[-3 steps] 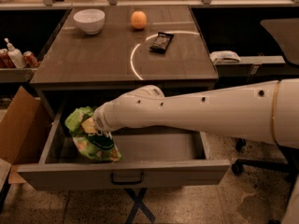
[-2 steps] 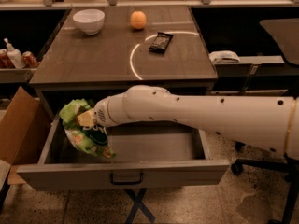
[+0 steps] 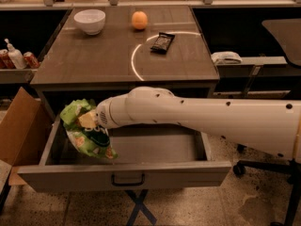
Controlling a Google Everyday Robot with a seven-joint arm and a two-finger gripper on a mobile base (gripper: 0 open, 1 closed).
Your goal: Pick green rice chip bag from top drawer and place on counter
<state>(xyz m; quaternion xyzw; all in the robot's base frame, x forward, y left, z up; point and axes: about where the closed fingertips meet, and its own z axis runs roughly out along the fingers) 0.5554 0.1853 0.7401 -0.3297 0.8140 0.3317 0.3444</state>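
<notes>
Green and crinkled, the green rice chip bag [image 3: 88, 142] is held clamped in the jaws of the gripper [image 3: 87, 121], hanging below them over the left end of the open top drawer [image 3: 188, 173]; the counter [image 3: 94, 55] lies above and behind.

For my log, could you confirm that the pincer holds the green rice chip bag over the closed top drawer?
Not closed: the camera view shows the top drawer pulled open. The pincer does hold the green rice chip bag over it.
</notes>
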